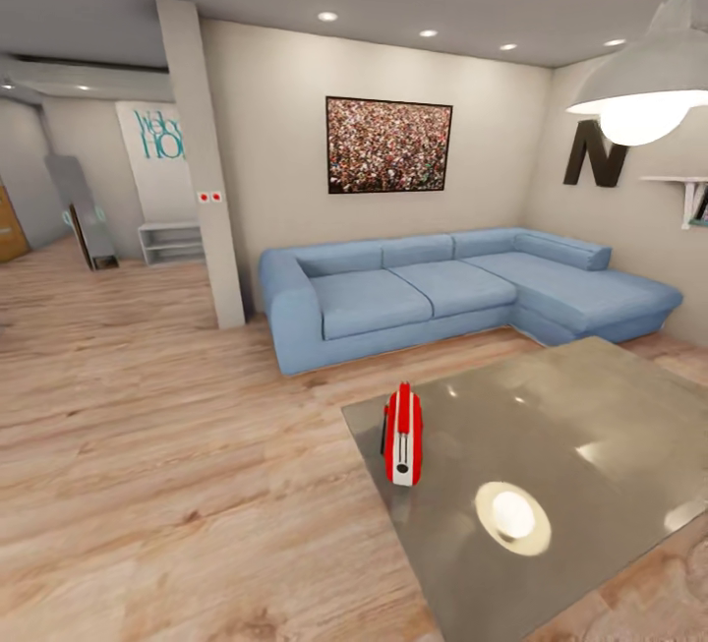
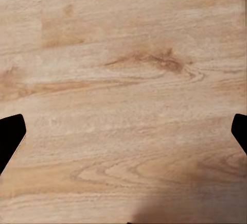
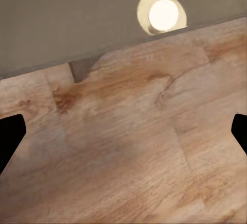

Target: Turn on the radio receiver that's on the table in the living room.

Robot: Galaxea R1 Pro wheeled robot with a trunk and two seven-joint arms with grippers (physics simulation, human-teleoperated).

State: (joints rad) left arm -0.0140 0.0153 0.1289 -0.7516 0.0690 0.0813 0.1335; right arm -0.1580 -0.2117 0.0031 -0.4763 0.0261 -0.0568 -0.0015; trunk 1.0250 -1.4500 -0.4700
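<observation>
Glossy grey table point(image 1: 590, 426) sits right up front, red radio point(image 1: 403, 434) standing upright near its left edge. Both grippers, left point(image 2: 123, 131) and right point(image 3: 123, 131), spread wide over wood floor point(image 2: 123, 54), holding nothing.

Before you: a thin upright red radio receiver with a white stripe point(image 1: 403, 434), standing near the corner of a glossy grey rectangular table point(image 1: 600, 426). Behind it you have a blue corner sofa point(image 1: 442, 288) and a framed crowd picture point(image 1: 388, 145). Light wood plank floor point(image 1: 167, 445) throughout.
</observation>
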